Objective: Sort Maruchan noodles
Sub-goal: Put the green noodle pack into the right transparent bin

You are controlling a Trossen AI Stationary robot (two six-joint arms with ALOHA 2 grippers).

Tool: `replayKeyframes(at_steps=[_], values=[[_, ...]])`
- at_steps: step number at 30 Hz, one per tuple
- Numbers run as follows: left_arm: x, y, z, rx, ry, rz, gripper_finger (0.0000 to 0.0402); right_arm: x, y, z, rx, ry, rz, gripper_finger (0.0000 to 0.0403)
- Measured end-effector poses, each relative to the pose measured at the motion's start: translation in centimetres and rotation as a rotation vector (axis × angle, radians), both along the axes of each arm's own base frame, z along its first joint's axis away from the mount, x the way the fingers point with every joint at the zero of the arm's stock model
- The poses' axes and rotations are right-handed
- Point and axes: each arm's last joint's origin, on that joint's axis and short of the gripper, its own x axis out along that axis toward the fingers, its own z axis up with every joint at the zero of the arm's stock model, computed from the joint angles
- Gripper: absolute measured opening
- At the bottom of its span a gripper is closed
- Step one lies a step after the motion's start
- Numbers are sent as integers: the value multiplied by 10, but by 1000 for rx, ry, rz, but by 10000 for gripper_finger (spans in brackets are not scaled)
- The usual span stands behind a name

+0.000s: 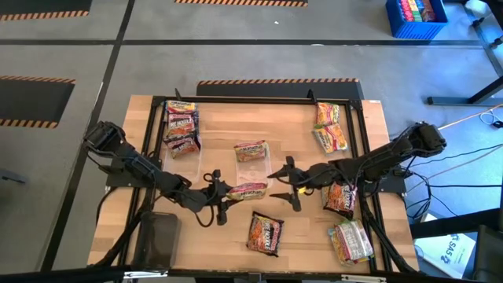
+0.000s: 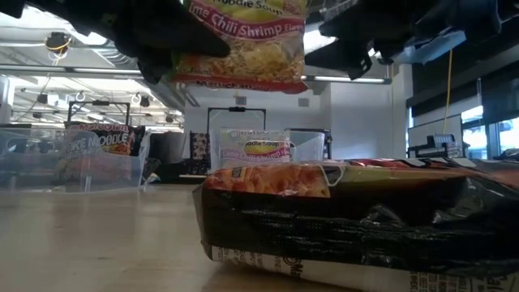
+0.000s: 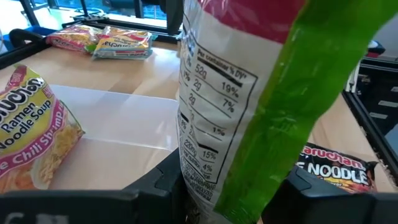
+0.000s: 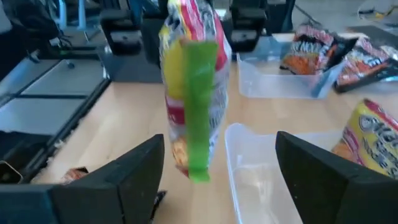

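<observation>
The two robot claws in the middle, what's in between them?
A Lime Chili Shrimp noodle packet hangs between the left gripper and the right gripper. Left grips it; right is open. The high view shows it.

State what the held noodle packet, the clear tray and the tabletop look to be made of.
Held noodle packet: thin glossy printed plastic film, judging by its sheen and creases; the left gripper grips it.
Clear tray: transparent rigid plastic, wood showing through.
Tabletop: pale wood with visible grain, probably butcher-block, matte.

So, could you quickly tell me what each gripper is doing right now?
Left gripper: shut on the lime chili shrimp packet, lifted over the table.
Right gripper: open, holding nothing, just beside that packet.
</observation>
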Motion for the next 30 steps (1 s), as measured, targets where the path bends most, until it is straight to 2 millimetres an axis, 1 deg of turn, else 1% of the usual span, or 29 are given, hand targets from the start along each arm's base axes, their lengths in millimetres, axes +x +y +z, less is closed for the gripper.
replayKeyframes(at_steps=[6,11,18,26,30], values=[[1,3,0,-6,-3,19,132,1,1,6,7,-58,11,310],[3,7,0,-14,-6,39,132,4,1,5,-7,-82,-6,309],[4,9,0,-14,-5,45,133,15,4,-8,-23,-117,2,298],[4,9,0,-5,-3,41,134,23,6,-9,-23,-230,-4,296],[4,9,0,-6,-4,40,135,25,7,-13,-26,-231,-3,296]])
